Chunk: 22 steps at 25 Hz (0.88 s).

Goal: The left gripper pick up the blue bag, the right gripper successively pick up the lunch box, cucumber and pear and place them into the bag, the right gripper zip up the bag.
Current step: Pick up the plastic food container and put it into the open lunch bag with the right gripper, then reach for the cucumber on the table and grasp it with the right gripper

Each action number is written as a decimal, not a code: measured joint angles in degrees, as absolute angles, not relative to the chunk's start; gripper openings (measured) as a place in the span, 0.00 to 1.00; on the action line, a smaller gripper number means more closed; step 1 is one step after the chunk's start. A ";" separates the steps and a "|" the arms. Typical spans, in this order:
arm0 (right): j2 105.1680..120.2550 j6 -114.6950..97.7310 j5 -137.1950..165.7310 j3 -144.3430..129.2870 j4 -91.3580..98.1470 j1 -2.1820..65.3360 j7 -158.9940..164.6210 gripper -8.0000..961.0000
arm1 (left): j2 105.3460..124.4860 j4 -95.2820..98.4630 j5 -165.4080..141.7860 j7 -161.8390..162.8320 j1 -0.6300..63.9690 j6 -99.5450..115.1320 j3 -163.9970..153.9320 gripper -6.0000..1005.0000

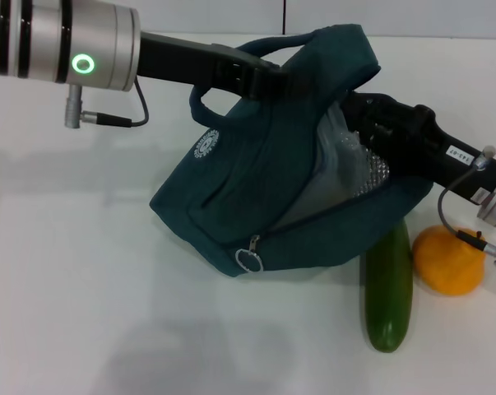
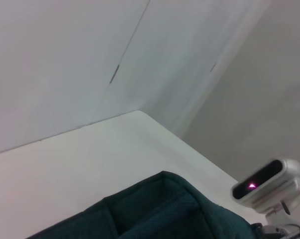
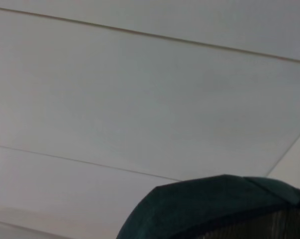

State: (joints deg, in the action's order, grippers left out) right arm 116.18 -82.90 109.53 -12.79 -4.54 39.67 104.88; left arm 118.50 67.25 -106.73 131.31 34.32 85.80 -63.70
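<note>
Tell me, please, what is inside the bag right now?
The right gripper reaches into the bag past its foil lining. Its fingers and anything they hold are hidden by fabric; no lunch box is visible.

A round white logo patch [image 1: 206,143] is showing on the blue bag [image 1: 256,197], its lettering illegible; likewise the arm's white label [image 1: 459,152].

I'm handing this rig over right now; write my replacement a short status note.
Left gripper: at the bag's top by a handle, apparently holding it up and open; grip itself hidden.
Right gripper: reaching into the bag's mouth, tip hidden inside.
Lunch box: not visible, possibly already inside.
Cucumber and pear: on the table, right of the bag.
Left to do: load cucumber, then pear, then zip up using the ring pull.
</note>
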 joint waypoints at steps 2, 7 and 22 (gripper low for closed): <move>116.13 -82.89 109.41 -12.68 -4.44 39.54 104.21 0.32 | 118.51 67.23 -106.94 131.33 34.37 85.36 -63.68 0.06; 115.94 -84.07 109.39 -12.93 -2.39 38.99 103.45 0.34 | 118.48 67.23 -107.26 131.46 34.68 85.18 -62.87 0.06; 115.47 -109.81 96.74 -12.54 9.67 24.87 72.39 0.37 | 119.09 63.80 -110.16 128.94 34.30 84.18 -57.80 0.06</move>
